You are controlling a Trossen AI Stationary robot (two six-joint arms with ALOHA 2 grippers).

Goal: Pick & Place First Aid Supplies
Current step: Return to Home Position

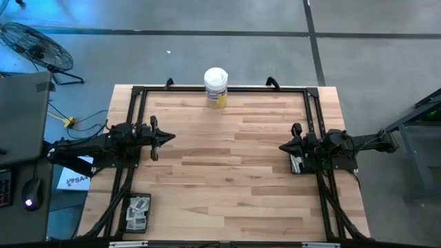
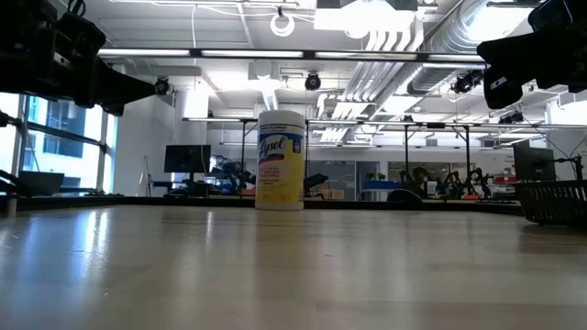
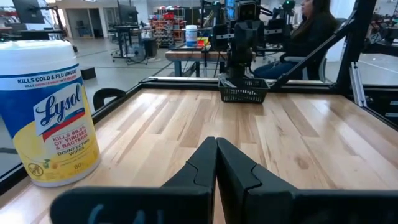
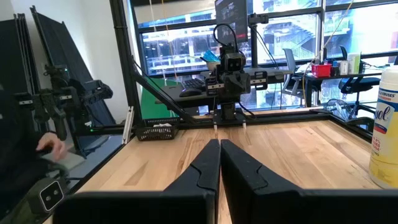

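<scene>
The first aid supplies are small pale packets [image 1: 138, 209] lying in a black mesh basket [image 1: 128, 222] at the table's near left corner; the right wrist view shows that basket [image 4: 155, 132] too. My left gripper [image 1: 169, 137] hovers shut and level over the table's left side, holding nothing [image 3: 216, 142]. My right gripper [image 1: 281, 147] hovers shut over the right side, also holding nothing [image 4: 220, 143]. The two point at each other across bare wood.
A tall white canister with a yellow label [image 1: 216, 87] stands at the middle of the far edge. A second black basket [image 3: 244, 92] sits under the right arm [image 1: 298, 164]. A black frame [image 1: 138, 91] rings the table. A person [image 3: 311, 28] sits beyond the right side.
</scene>
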